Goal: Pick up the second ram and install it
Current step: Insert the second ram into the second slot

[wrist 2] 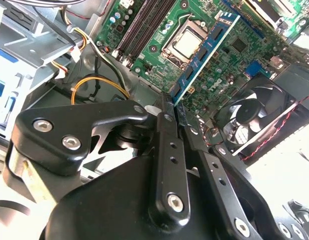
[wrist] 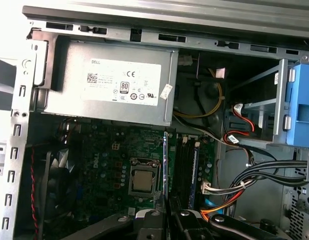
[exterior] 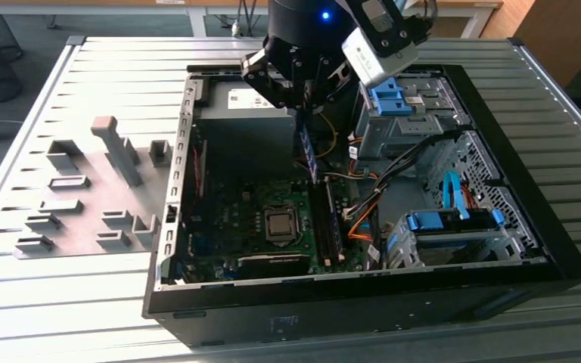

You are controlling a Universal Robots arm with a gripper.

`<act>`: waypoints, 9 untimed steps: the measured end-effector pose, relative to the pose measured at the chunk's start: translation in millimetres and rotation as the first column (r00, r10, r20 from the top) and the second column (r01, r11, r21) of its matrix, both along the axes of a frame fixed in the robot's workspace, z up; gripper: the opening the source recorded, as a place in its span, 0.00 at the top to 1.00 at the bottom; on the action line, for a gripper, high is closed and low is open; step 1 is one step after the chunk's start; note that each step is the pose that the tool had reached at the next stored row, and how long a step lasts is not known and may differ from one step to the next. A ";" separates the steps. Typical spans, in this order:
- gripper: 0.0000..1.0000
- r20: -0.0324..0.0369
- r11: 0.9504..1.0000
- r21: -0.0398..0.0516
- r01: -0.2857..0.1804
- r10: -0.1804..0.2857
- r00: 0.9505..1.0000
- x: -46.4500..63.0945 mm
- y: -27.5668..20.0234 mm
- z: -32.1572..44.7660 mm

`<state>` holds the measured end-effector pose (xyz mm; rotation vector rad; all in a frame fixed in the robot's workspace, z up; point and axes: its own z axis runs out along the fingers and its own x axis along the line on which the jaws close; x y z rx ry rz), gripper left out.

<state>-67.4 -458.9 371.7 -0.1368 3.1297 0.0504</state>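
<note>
My gripper hangs over the open computer case, shut on the second ram, a thin dark board held on edge and pointing down at the motherboard. In the second wrist view the ram reaches out from between my fingers over the green board, its black chips showing. The first wrist view has it edge-on, hovering beside the long black sockets to one side of the processor. A blue-edged stick appears to stand in the farther socket.
A grey power supply, bundled cables and blue drive cages crowd the case around the sockets. A case fan sits near the board. Grey tray blocks lie on the slatted table at the exterior view's left.
</note>
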 end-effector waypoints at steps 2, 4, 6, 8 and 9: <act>0.86 0.000 1.000 0.000 -0.001 0.001 1.000 0.0 0.0 0.0; 0.86 0.000 1.000 0.000 -0.003 0.003 1.000 0.0 0.0 0.0; 0.86 0.000 1.000 0.000 -0.004 0.004 1.000 0.0 0.0 0.0; 0.86 0.000 1.000 0.000 -0.005 0.005 1.000 0.0 0.0 0.0; 0.86 0.000 1.000 0.000 -0.006 0.006 1.000 0.0 0.0 0.0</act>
